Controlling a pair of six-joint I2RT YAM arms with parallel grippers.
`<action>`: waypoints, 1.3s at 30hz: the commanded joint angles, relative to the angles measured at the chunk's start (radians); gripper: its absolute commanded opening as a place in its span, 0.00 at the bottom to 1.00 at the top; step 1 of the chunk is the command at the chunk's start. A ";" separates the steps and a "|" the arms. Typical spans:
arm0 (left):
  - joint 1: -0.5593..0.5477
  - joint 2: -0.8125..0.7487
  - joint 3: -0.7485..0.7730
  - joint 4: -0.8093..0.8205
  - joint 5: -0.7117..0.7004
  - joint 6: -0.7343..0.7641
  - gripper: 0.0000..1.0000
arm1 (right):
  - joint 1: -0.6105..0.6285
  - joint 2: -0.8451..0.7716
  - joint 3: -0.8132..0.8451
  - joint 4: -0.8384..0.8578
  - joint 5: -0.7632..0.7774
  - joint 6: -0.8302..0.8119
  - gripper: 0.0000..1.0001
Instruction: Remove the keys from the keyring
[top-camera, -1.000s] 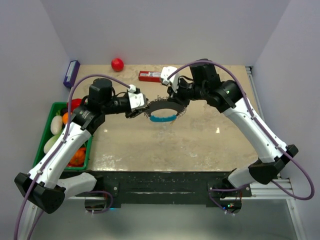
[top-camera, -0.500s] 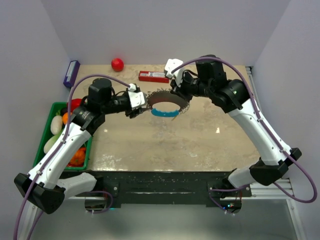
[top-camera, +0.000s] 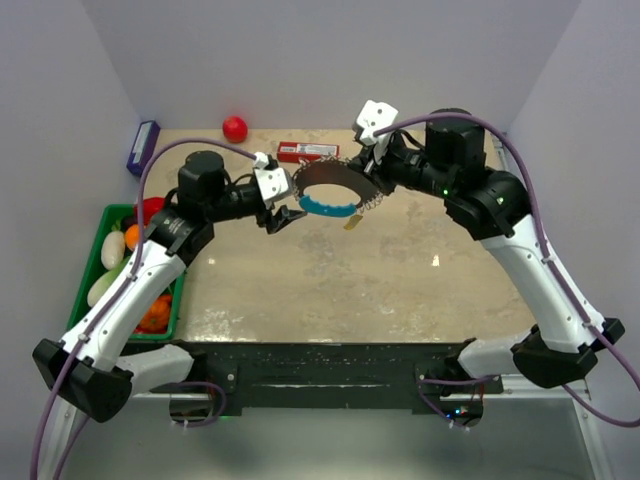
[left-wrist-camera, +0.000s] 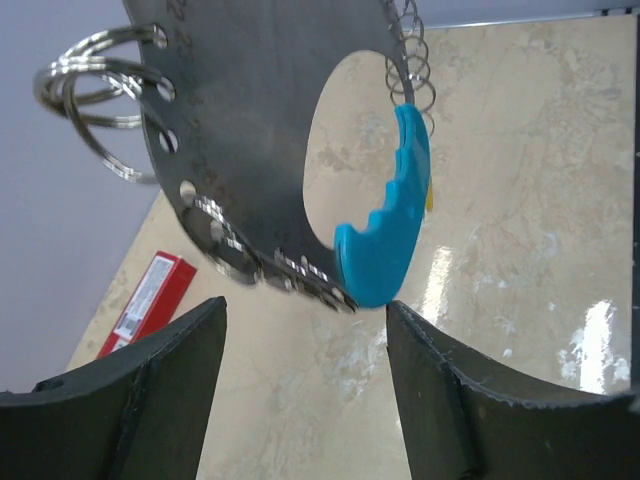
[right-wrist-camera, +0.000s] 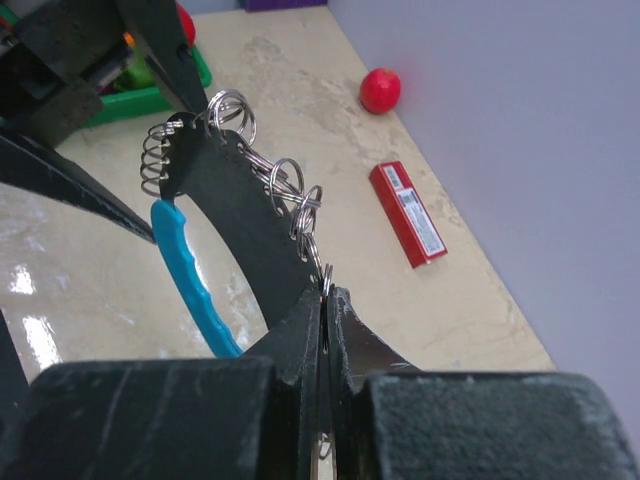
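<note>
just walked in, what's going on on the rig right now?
The right gripper is shut on the rim of the keyring and holds it up off the table. The left gripper is open next to the ring's blue segment, with nothing in it. A small yellow key shows just below the ring by the blue segment's end; the views do not show whether it is attached.

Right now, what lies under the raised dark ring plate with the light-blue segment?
Beige marbled tabletop shows through its hole, with a tiny brass-yellow piece near its edge; the dark plate covers the rest.
</note>
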 joint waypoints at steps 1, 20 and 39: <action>0.006 0.057 0.054 0.036 0.152 -0.084 0.69 | -0.002 -0.028 -0.065 0.141 -0.066 0.060 0.00; 0.018 0.114 0.078 0.034 0.409 -0.164 0.00 | -0.015 -0.071 -0.158 0.279 -0.069 0.072 0.00; 0.149 0.112 -0.042 0.489 0.549 -0.741 0.00 | -0.019 -0.232 -0.484 0.331 -0.064 -0.181 0.42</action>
